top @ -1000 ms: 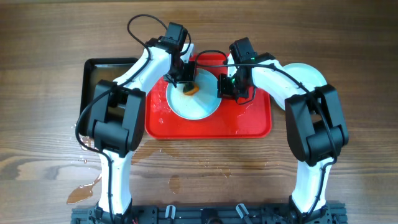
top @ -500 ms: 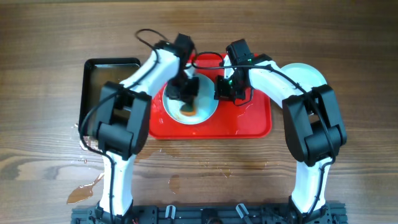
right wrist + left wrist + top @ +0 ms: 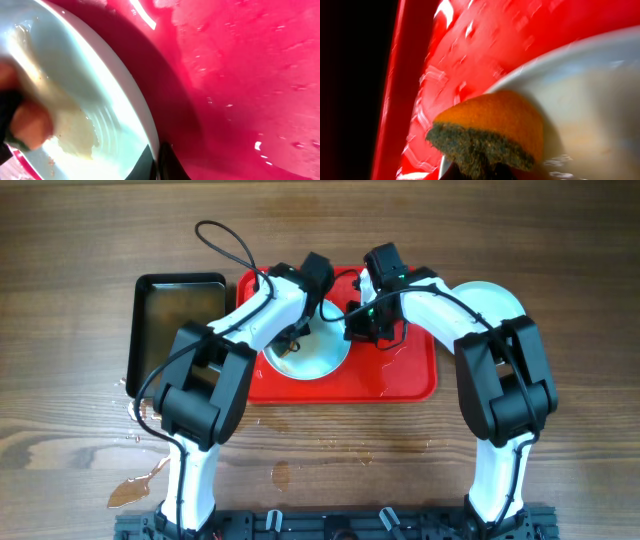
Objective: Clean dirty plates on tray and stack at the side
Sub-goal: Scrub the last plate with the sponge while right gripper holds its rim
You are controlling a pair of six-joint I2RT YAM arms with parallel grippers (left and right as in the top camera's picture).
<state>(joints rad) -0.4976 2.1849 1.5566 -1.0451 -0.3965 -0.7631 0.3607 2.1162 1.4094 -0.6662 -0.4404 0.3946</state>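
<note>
A pale plate (image 3: 325, 358) lies on the red tray (image 3: 405, 375), with a thin brownish smear in the right wrist view (image 3: 75, 135). My left gripper (image 3: 293, 340) is shut on an orange sponge with a dark scouring side (image 3: 490, 132) and presses it at the plate's left edge (image 3: 600, 95), over the tray floor (image 3: 470, 45). My right gripper (image 3: 360, 320) is shut on the plate's right rim (image 3: 157, 160), one finger on each side; the plate's inside (image 3: 100, 75) shows there. A second plate (image 3: 497, 300) rests on the table right of the tray. A third plate is not in view.
A narrower black tray (image 3: 150, 310) stands left of the red tray. Water is spilled on the wooden table at the front left (image 3: 135, 490). The red tray floor is wet (image 3: 250, 75).
My left gripper has swept the sponge across the plate, from its far side to its near side, then to its left edge. The right gripper has held the rim still.
</note>
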